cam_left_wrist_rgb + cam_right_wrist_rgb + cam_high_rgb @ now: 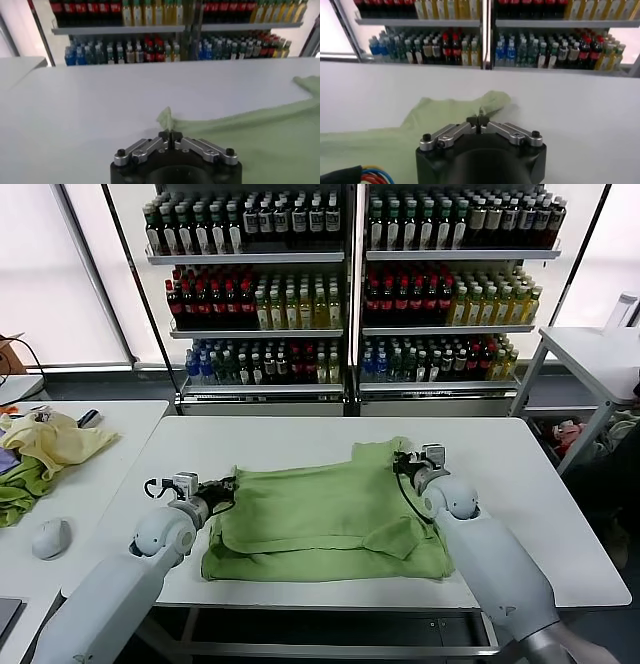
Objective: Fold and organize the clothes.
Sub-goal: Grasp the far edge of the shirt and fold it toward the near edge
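One light green polo shirt (pixel 330 519) lies spread on the white table (pixel 540 494), between two grippers. At its left edge, the left gripper (pixel 232 484) is pinched closed on a raised fold of fabric. At the far right corner, the right gripper (pixel 402 463) is likewise closed, apparently on a sleeve.

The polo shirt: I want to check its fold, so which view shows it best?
The head view: the whole polo shirt lies spread on the table. Each wrist view shows only the edge its hand pinches.
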### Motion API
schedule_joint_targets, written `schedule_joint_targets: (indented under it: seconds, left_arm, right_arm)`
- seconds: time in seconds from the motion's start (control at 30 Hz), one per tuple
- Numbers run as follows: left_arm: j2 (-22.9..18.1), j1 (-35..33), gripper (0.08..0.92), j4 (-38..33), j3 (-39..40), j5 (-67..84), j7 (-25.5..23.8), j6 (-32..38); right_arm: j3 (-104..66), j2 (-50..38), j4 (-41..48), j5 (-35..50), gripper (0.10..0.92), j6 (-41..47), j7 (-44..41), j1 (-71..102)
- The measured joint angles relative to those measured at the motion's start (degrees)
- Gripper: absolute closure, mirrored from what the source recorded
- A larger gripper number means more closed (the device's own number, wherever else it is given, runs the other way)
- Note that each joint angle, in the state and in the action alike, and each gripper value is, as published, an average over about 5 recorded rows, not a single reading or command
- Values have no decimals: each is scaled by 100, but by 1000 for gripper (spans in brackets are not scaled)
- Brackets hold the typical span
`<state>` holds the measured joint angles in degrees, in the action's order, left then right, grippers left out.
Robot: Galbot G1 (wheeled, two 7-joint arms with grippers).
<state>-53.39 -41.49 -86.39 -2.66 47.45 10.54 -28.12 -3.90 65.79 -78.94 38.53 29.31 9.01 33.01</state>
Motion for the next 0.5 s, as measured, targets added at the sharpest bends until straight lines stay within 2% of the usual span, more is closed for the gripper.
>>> schedule_joint_targets:
  seconds: [0.5]
  left_arm:
    - [478, -883, 898, -1359, -554, 231, 65, 10]
  right_arm:
    - [-784, -492, -1864, 53, 910, 137, 160, 1304]
